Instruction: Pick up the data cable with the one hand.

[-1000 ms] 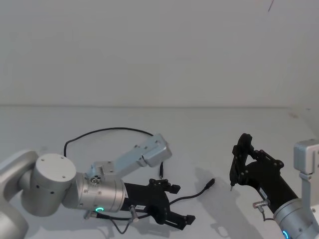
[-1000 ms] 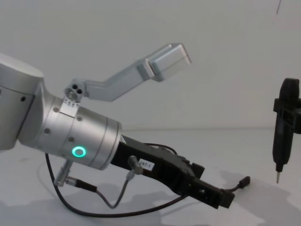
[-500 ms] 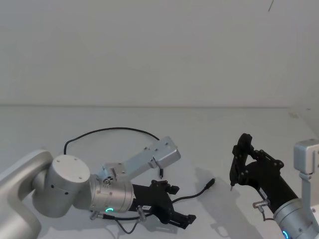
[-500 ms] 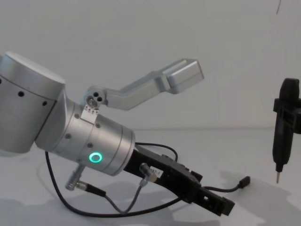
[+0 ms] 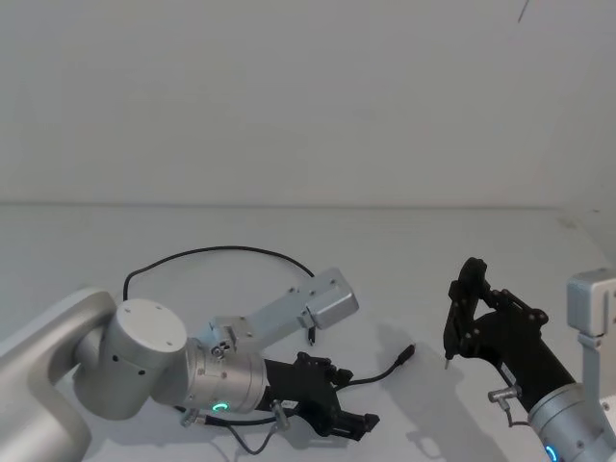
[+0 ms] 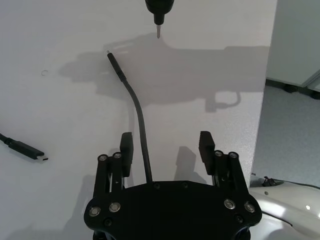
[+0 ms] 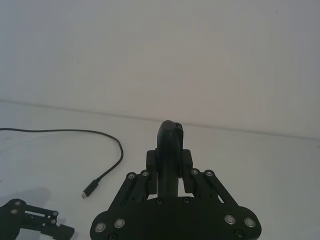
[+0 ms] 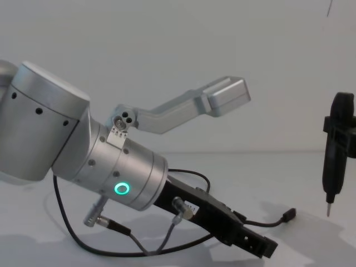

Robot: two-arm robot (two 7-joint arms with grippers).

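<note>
Ok, pre-grasp by the look of it. The left gripper sits low at the bottom centre of the head view, tilted down at the table with its fingers spread wide and nothing in them

The data cable lies flat on the table. It arcs across the middle left of the head view, passes under the left arm and comes out ahead of the gripper, ending in a plug at lower centre right. The left wrist view shows the reason for the pose: the cable runs between the two fingers, nearer that one than the other. So the gripper straddles it, lined up along its run

The right gripper is at the lower right, clamped on a pen tool. The tool's tip hangs above the table just right of the plug. It looks parked there, out of the left arm's way

Next should be a squeeze, then a lift. My worry: the cable is thin and off-centre, so it may roll or slip under the pads. Can't tell from the chest view whether the fingertips touch the table
</note>
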